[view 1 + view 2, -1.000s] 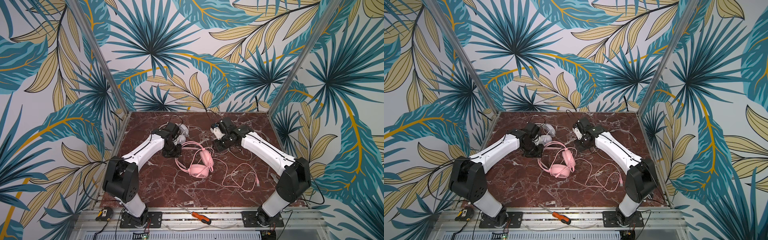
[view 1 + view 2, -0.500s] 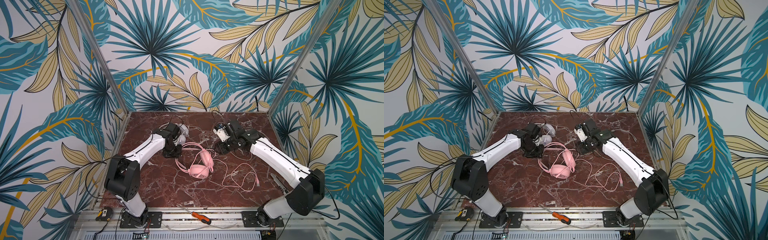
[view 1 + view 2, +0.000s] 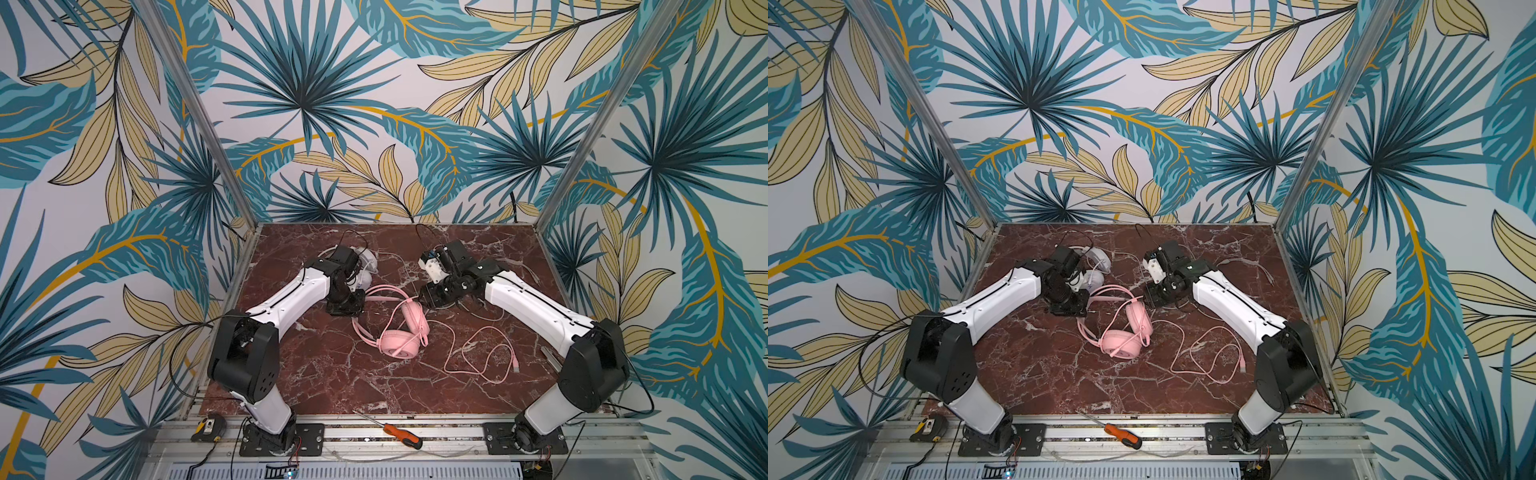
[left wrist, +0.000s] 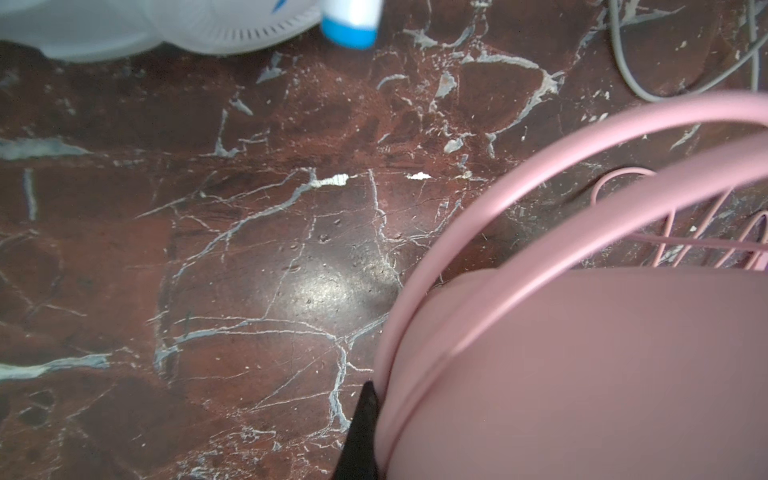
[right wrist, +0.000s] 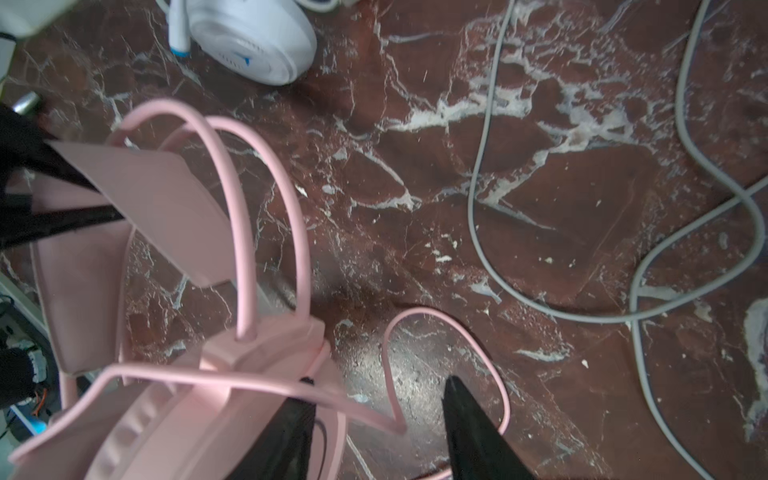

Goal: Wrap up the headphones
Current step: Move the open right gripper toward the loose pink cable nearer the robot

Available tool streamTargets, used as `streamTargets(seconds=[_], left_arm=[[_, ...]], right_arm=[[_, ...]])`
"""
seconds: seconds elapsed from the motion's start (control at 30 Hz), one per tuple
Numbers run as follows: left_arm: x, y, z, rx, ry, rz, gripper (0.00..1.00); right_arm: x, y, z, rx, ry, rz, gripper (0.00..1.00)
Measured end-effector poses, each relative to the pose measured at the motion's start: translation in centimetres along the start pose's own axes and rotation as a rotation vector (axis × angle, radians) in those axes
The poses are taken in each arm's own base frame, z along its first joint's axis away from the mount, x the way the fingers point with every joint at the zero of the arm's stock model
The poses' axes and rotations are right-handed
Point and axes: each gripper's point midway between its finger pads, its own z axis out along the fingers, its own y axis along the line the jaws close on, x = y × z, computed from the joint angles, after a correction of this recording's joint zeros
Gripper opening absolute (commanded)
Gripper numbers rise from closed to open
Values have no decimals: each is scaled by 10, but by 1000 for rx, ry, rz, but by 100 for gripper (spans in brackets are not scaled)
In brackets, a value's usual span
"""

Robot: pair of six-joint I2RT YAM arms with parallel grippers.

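We find the pink headset (image 3: pixel 400 348) lying on its side. Its flat inner band is pinched in the closed jaws of the left gripper (image 3: pixel 359 303). One earcup is against a finger of the half-parted right gripper (image 5: pixel 379 381).

Pink cable (image 3: pixel 478 353): one loop under the right jaws' gap, the rest sprawled loose.

White headset (image 3: pixel 368 266): just beyond the left jaws, grey cable (image 5: pixel 478 216) uncoiled.

We count two headsets: one pink headset (image 3: pixel 399 347) and one white headset (image 3: pixel 368 261) beyond it. Two cables: one pink cable (image 3: pixel 478 359) to its right, one grey cable (image 3: pixel 1246 266) beyond. Two arms flank it, the left arm (image 3: pixel 291 296) and the right arm (image 3: pixel 530 306). Nearer us sit one screwdriver (image 3: pixel 401 434) and one tape measure (image 3: pixel 208 428).
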Motion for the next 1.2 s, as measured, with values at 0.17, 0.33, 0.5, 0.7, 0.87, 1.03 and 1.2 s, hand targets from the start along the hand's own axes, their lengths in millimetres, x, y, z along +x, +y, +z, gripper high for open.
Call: streamTargets(seconds=[0.17, 0.33, 0.5, 0.7, 0.87, 1.03, 1.2], left_arm=[[2, -8, -5, 37, -2, 25, 0], [2, -11, -8, 52, -10, 36, 0], [1, -13, -13, 59, -24, 39, 0], [-2, -15, -16, 64, -33, 39, 0], [-2, -16, -17, 70, -34, 34, 0], [-2, -19, -17, 91, -30, 19, 0], [-4, -20, -18, 105, -34, 8, 0]], right_arm=[[-28, 2, 11, -5, -38, -3, 52], [-37, 1, 30, -3, -18, 3, 51], [-32, -2, 41, 2, 11, 26, 52], [-29, -5, 44, 6, 14, 60, 53], [-4, -20, 45, 18, 46, 131, 57], [11, -29, 36, 17, 50, 182, 59], [21, -26, 25, 2, 37, 193, 64]])
